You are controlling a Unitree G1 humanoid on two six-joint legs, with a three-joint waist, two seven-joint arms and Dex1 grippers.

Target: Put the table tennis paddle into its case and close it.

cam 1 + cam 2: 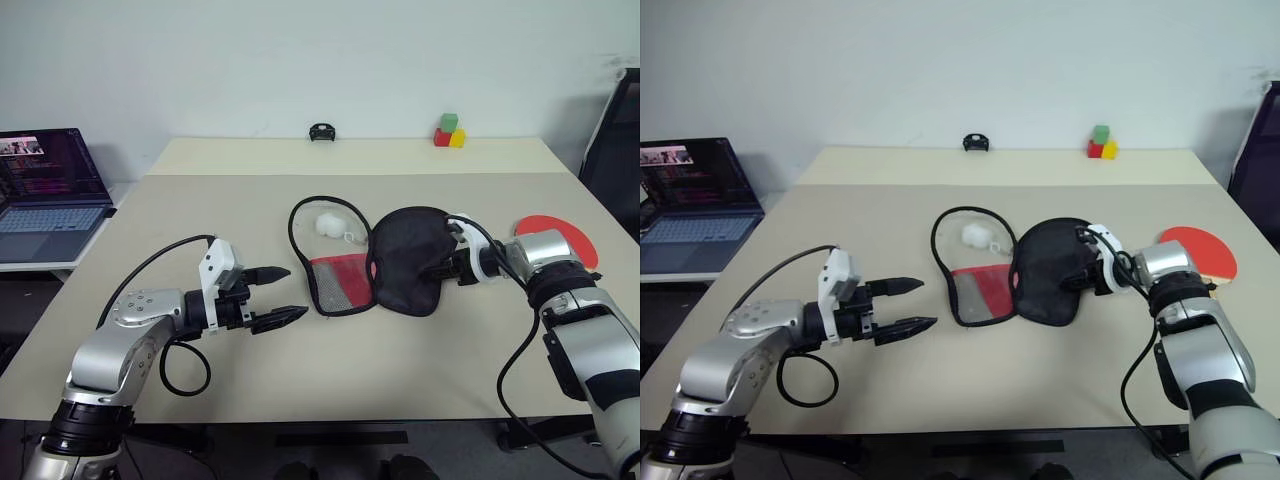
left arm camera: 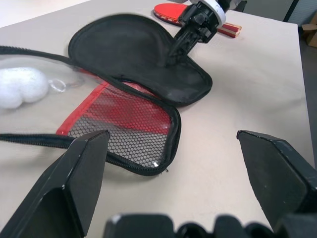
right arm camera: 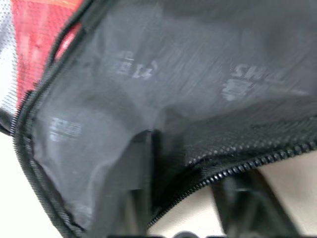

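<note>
The case (image 1: 375,262) lies opened out on the tabletop (image 1: 420,350), its black half toward the robot's right and its red mesh half (image 1: 338,284) just beside it toward the left, with a white ball (image 1: 328,225) resting in the clear part above the mesh. The table tennis paddle (image 1: 570,236) lies flat on the tabletop behind the right forearm, outside the case and untouched. The right end effector (image 1: 440,263) sits at the right edge of the black half, one finger over the fabric and one beneath the zipper rim in the right wrist view; whether it is pinching the edge or has let go cannot be told. The step in hand looks like arranging the black half so the case stays open. To do it well, the flap should be left flat and fully spread, mouth clear, before that arm goes back for the paddle, which should then be gripped by its handle. The right arm reaches forward with the wrist bent inward and tilted down toward the case. The left end effector (image 1: 282,294) hovers released, fingers wide apart, pointing across toward the mesh half, near it but not touching.
</note>
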